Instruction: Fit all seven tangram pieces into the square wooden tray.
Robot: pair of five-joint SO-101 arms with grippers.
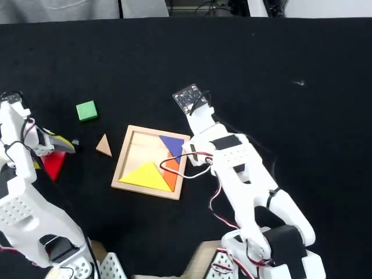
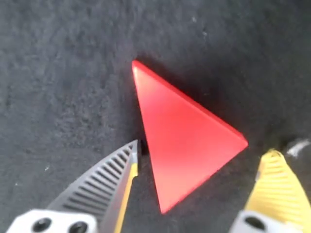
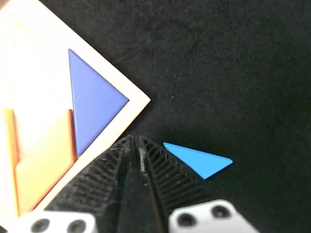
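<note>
So, my left gripper (image 2: 202, 151) was spread around the red triangle (image 2: 180, 131), nine o'clock of the wooden tray (image 1: 120, 165). I reckoned I should center before squeezing. Meanwhile my right gripper (image 3: 135, 145) was pressed together.

The wooden tray (image 1: 122, 156) lies near the middle of the table (image 1: 290, 58). Inside it I record a yellow triangle (image 1: 148, 176), an orange piece (image 1: 170, 166) and a blue triangle (image 1: 172, 145). A tan triangle (image 1: 103, 145) sits just beside the tray's left rim, with a green square (image 1: 87, 110) farther back. My left pincer (image 1: 51, 154) hangs over a red triangle (image 1: 54, 165) near the table's left edge. My right pincer (image 1: 185, 152) stands at the tray's right rim.
</note>
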